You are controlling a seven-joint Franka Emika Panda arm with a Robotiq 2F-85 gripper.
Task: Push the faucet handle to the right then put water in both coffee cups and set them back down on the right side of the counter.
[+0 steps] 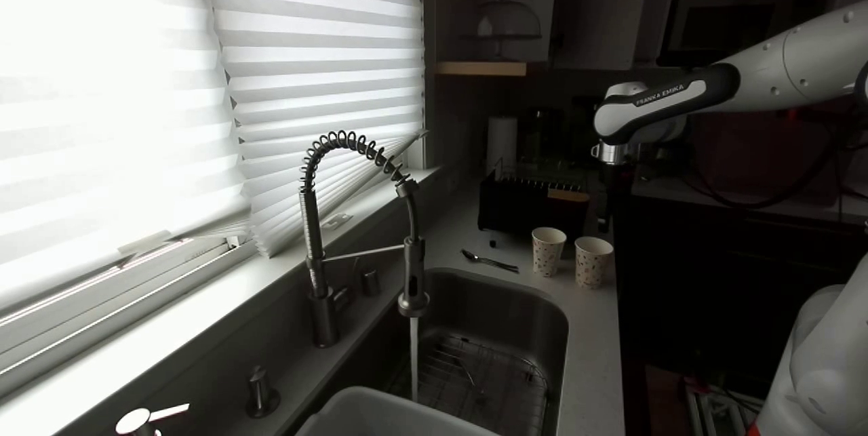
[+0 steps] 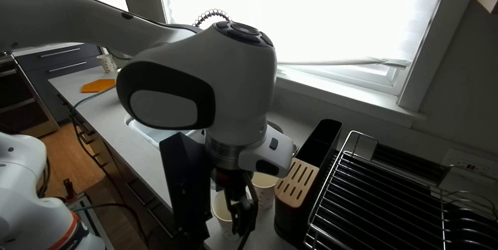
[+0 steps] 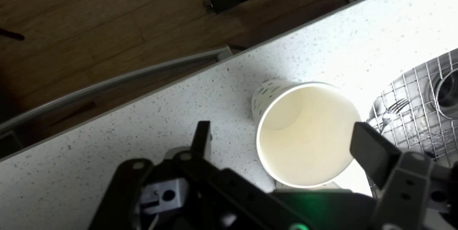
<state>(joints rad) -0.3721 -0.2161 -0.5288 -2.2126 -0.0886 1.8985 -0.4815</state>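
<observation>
Coffee cups (image 1: 547, 254) of tapered, spotted paper stand on the flecked counter (image 3: 229, 108), jaws apart

A kitchen: counter (image 3: 171, 130) below the fingers (image 3: 375, 155), dish rack (image 2: 373, 199) and sink (image 1: 502, 304) near them, running faucet (image 1: 413, 266) farther off, cupboard (image 1: 603, 9) higher than they are.

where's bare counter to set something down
Bare: the counter strip between sink and front edge, and a patch left of one cup in the wrist view. Crowded: where that cup and its neighbour stand, with the open gripper, utensil holder and drying rack close by.
</observation>
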